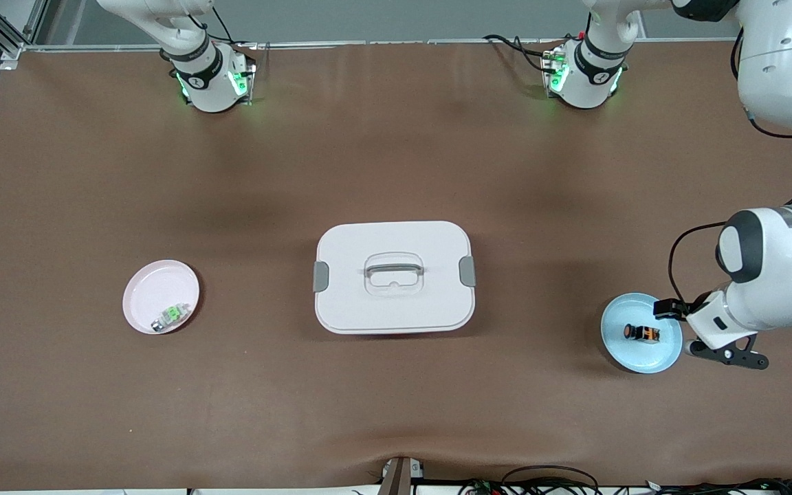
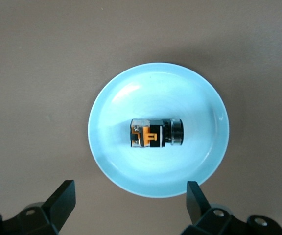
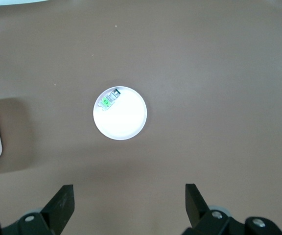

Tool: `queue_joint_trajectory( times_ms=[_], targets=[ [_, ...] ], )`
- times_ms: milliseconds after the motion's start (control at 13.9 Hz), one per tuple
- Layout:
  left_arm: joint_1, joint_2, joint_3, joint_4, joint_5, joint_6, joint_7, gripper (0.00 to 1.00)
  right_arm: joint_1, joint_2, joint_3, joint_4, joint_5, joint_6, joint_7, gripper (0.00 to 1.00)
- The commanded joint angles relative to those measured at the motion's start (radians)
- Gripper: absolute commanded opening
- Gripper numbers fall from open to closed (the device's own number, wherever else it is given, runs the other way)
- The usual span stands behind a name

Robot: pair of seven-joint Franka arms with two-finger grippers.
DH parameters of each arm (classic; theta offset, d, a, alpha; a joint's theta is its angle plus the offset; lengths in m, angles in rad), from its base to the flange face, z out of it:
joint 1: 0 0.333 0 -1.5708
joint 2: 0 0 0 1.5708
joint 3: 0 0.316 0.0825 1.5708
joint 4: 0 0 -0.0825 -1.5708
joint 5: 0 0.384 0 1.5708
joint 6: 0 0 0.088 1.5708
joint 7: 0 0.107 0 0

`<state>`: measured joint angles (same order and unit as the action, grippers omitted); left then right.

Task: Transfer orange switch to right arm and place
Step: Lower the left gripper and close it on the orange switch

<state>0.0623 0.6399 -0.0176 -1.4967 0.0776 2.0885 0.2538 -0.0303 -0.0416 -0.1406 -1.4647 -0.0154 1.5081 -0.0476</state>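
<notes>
The orange switch [image 1: 641, 333] is lying on its side in the middle of a light blue plate [image 1: 616, 344], which sits on the brown bench [image 1: 396, 172] toward the left arm's end. In the left wrist view the switch [image 2: 155, 133] shows a black body with orange marks, and nothing is touching it.

The left end effector [image 2: 129, 201] is up in the air over the edge of that blue plate [image 2: 106, 142], fingers spread wide with nothing between them. In the front view you see its white body, with its black parts [image 1: 702, 330] right at the plate's rim.

In the middle of the bench there's a white lidded box [image 1: 394, 276] with grey side clips and a handle on top. Toward the right arm's end is a pink plate [image 1: 145, 289] with a small silver-and-green switch [image 1: 170, 316] in it.

The right end effector [image 3: 129, 201] hangs high over the bench, looking down at the pink plate [image 3: 126, 122], fingers also wide apart and empty. The right arm is just waiting, with only its base [image 1: 207, 75] visible from the front.
</notes>
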Motion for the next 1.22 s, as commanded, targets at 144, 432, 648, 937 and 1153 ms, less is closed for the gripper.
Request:
queue_joint_trajectory(
  times_ms=[144,432,648,937,1153],
  targets=[
    [-0.01,0.063,0.001,0.029,0.002,0.041,-0.039,1.0,-0.007,-0.007,0.009,0.012,0.011,0.001,0.009,1.0],
    [-0.018,0.093,-0.001,0.029,0.002,0.094,-0.154,1.0,0.001,0.003,0.01,-0.005,0.015,-0.011,0.011,1.0],
    [-0.024,0.122,-0.002,0.029,0.004,0.145,-0.241,1.0,0.001,0.005,0.013,-0.014,0.038,-0.017,0.011,1.0],
    [-0.022,0.127,-0.002,0.016,0.019,0.222,-0.225,1.0,0.007,0.003,0.013,-0.013,0.054,-0.052,0.009,1.0],
    [-0.021,0.129,-0.004,0.013,0.048,0.225,-0.127,1.0,0.009,0.003,0.013,-0.013,0.054,-0.077,0.009,1.0]
  ],
)
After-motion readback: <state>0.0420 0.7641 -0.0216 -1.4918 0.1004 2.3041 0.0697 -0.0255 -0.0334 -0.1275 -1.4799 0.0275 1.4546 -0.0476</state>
